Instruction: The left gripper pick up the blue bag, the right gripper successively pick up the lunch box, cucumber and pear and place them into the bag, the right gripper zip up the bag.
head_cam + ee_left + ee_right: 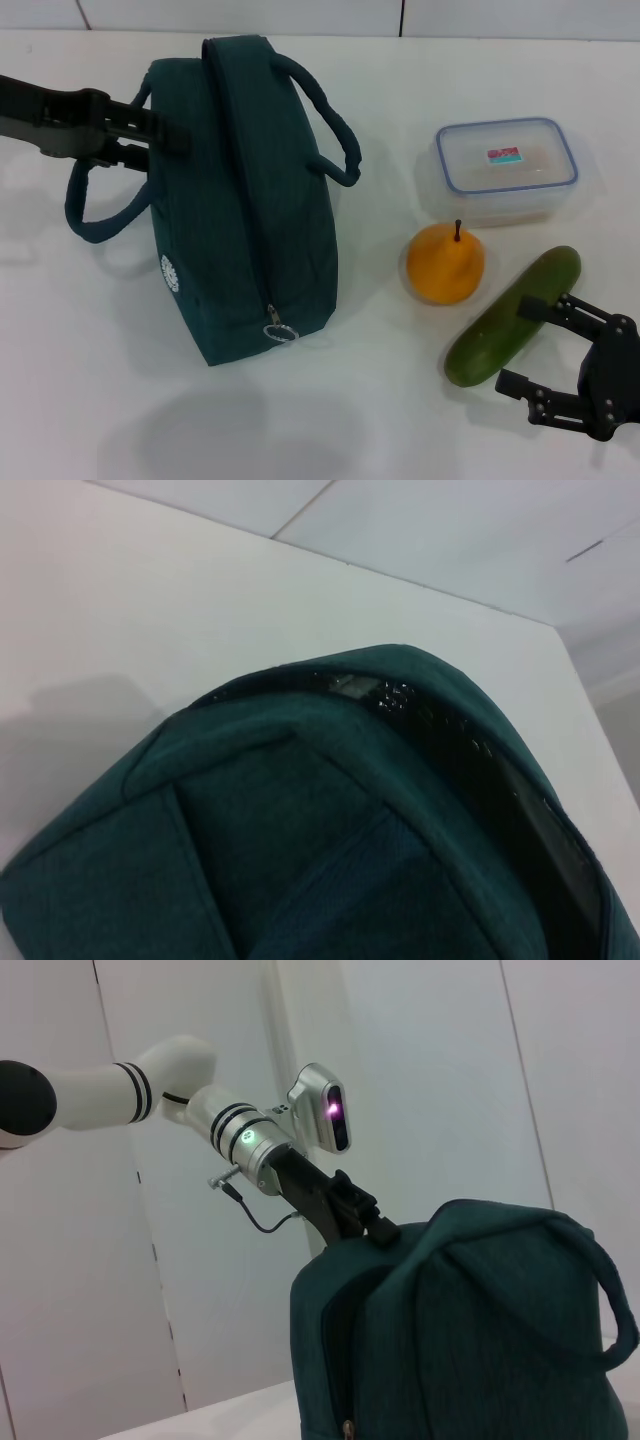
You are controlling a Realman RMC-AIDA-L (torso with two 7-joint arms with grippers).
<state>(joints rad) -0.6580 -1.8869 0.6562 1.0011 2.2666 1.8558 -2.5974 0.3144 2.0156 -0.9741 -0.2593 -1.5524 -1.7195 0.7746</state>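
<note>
Your left gripper [165, 135] is at the blue bag [245, 200] on the left half of the table [90, 380]; you cannot tell whether it has closed on fabric. Your right gripper [525, 345] sits wide open and empty at the front right corner, beside the cucumber [512, 315]. The lunch box [508, 165] lies beyond the pear [445, 262], long side across, nearer the right arm.

One blue bag [245, 200] stands on the white table [90, 380], carrying two loop handles and one ring zipper pull [278, 331]. Toward the table's right edge lie one lunch box [508, 165], one pear [446, 262] and one cucumber [512, 315]. Two grippers show: the left gripper [165, 137] and the right gripper [535, 350].
</note>
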